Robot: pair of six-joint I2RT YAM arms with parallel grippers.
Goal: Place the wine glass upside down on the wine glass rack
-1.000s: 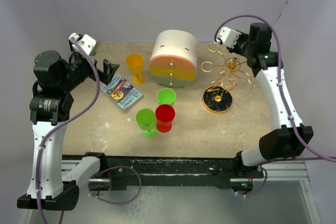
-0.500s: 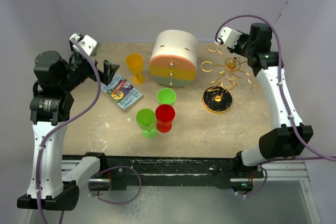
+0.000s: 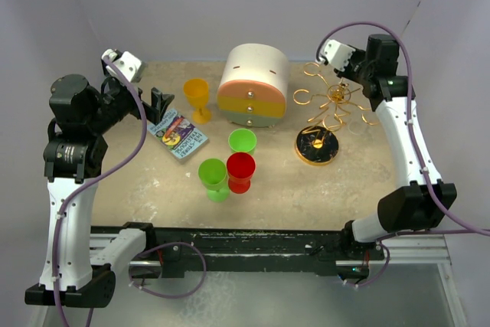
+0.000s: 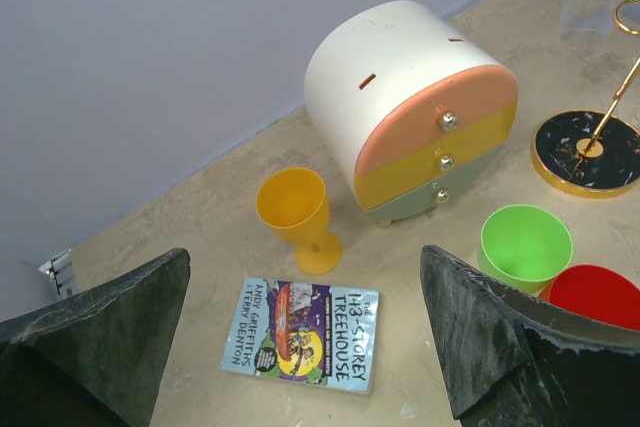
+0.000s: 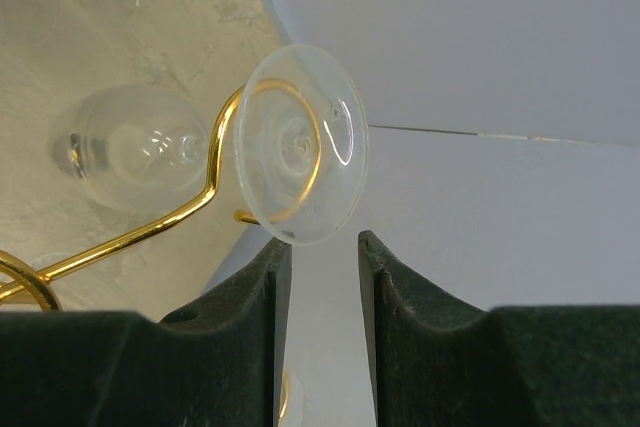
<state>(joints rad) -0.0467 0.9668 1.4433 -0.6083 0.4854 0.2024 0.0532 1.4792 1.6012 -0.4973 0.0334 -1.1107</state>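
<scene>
Fig.: wine glass (image 5: 300, 142) hangs inverted on wine glass rack (image 3: 334, 97), table's far-right corner. Right gripper (image 5: 320, 267) part-open, empty, beside its foot; left gripper (image 4: 305, 257) wide open. Step, I judge: release; next I'd back off w/o nudging.

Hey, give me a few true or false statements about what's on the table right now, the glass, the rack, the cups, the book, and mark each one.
1. The wine glass hangs bowl down from a loop of the wine glass rack. True.
2. The left gripper holds the orange goblet. False: it is open and empty; the goblet stands on the table.
3. The red cup stands beside the near green cup. True.
4. The book lies on top of the drawer box. False: it lies flat on the table, near the goblet.
</scene>
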